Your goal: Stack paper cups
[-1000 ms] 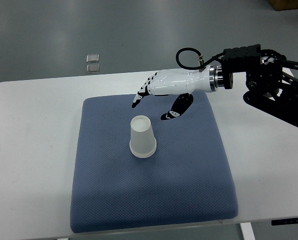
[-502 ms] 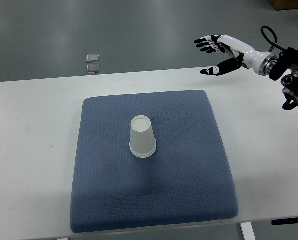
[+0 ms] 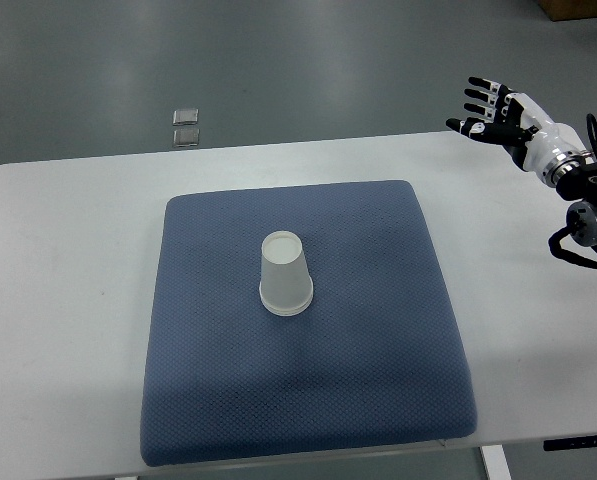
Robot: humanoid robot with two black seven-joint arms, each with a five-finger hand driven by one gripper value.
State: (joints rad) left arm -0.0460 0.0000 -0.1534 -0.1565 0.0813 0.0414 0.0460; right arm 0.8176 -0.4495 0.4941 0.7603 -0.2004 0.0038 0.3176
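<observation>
A white paper cup stack (image 3: pixel 284 274) stands upside down near the middle of the blue mat (image 3: pixel 308 400); its rim looks doubled, as of one cup over another. My right hand (image 3: pixel 493 115) is far off at the upper right, raised beyond the table's far edge, fingers spread and empty. Its arm enters from the right edge. The left arm does not show.
The mat lies on a white table (image 3: pixel 58 300). Two small clear squares (image 3: pixel 186 126) sit on the grey floor beyond the table's far edge. A brown box corner (image 3: pixel 578 8) shows at the top right.
My right hand has drawn back from just above the cup, rightward and up to the table's far right corner, staying empty. The cup has not moved.
</observation>
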